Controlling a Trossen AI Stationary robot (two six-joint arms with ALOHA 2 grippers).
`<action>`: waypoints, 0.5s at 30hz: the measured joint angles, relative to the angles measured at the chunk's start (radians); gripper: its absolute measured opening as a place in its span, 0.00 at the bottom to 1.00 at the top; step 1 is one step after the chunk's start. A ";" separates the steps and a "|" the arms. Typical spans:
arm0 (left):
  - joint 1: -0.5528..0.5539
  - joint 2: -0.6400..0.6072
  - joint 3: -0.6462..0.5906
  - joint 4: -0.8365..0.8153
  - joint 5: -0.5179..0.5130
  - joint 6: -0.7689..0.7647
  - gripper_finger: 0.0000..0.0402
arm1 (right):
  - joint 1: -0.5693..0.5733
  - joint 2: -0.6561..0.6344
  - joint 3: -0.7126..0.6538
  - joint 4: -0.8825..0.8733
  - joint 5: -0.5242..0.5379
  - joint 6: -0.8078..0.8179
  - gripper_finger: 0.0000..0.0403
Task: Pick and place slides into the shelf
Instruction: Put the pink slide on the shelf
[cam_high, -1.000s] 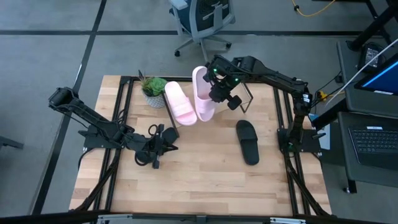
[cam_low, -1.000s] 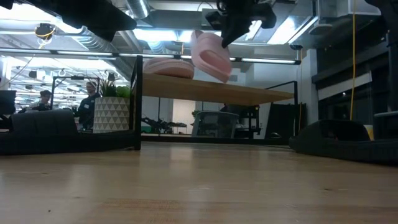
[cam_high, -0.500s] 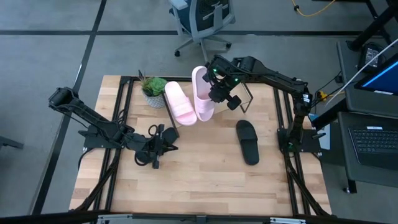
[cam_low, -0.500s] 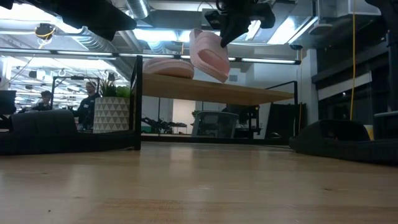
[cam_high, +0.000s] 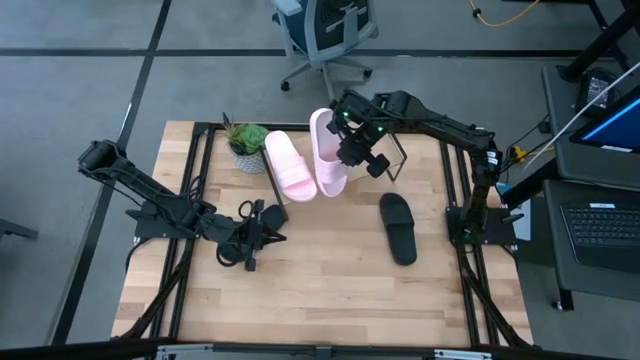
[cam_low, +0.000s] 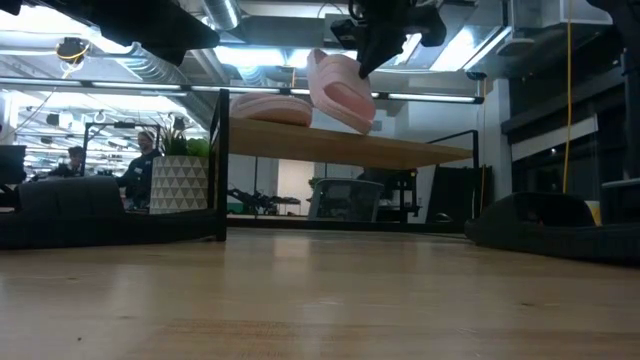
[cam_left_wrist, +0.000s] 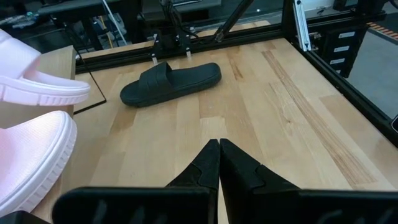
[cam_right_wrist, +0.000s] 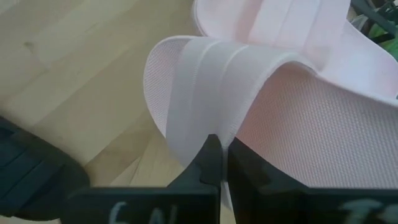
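Two pale pink slides are at the shelf (cam_low: 340, 148). One (cam_high: 290, 166) lies flat on the slanted board. The other (cam_high: 327, 152) is in my right gripper (cam_high: 350, 148), which is shut on it above the board; in the low view this slide (cam_low: 340, 90) hangs tilted under the gripper (cam_low: 378, 48). One black slide (cam_high: 397, 228) lies sole-down on the table to the right; the second black one shows at the left, partly hidden by my left gripper. My left gripper (cam_left_wrist: 219, 151) is shut on nothing and waits well above the table's left middle (cam_high: 258, 232). My right gripper pinches the pink slide's wide strap (cam_right_wrist: 205, 118) at its edge between the two fingers (cam_right_wrist: 211, 158), coming from above. The slide hangs tilted, with its lower end (cam_low: 358, 118) close over the shelf board. Whether that end touches the board, I cannot tell.
A small potted green plant (cam_high: 246, 145) stands at the shelf's left end, next to the resting pink slide. The shelf's black wire frame (cam_high: 398, 160) reaches out to the right of the held slide. Bare wood table lies toward the near edge (cam_high: 320, 300).
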 joint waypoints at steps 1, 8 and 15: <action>0.000 0.000 0.000 0.000 0.000 0.000 0.01 | 0.000 0.002 0.000 0.002 -0.001 -0.001 0.03; 0.000 0.000 0.000 0.000 0.000 0.000 0.01 | -0.002 0.039 0.002 0.037 -0.005 -0.016 0.03; 0.000 0.000 0.000 0.000 0.000 0.000 0.01 | -0.003 0.062 0.001 0.059 -0.003 -0.018 0.03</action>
